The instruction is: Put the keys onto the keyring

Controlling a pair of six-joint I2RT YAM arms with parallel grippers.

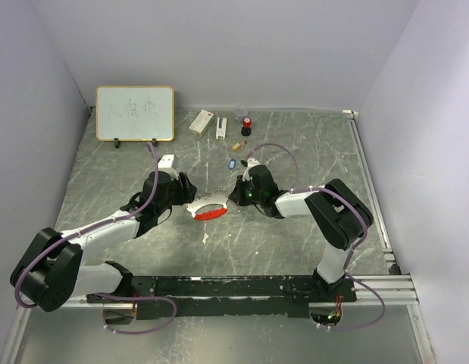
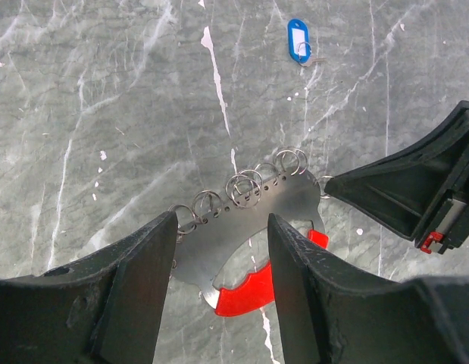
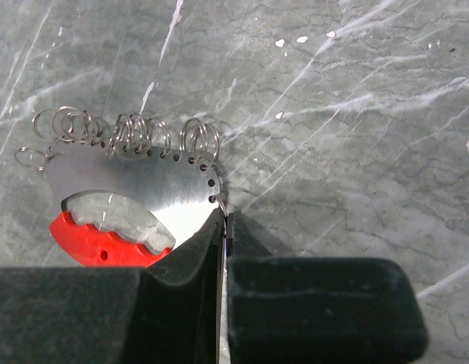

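The keyring [image 1: 207,208] is a flat silvery crescent plate [image 2: 249,216] with a red grip and several wire rings [image 3: 136,133] along its holed edge. It lies mid-table between both grippers. My left gripper [image 2: 223,224] is open, its fingers [image 2: 143,273] over the plate's left end and red grip. My right gripper [image 3: 223,216] is shut on a thin wire ring at the plate's end hole; its tips [image 2: 332,184] show in the left wrist view. The blue-headed key [image 1: 232,163] [image 2: 298,40] lies loose behind the plate. The tan-gold key [image 1: 237,145] lies farther back.
A small whiteboard [image 1: 135,114] stands at the back left. A white box with a red mark [image 1: 201,121], a white clip-like piece [image 1: 220,127] and a red-and-black cylinder [image 1: 246,124] sit along the back. A metal rail [image 1: 370,182] runs down the right side.
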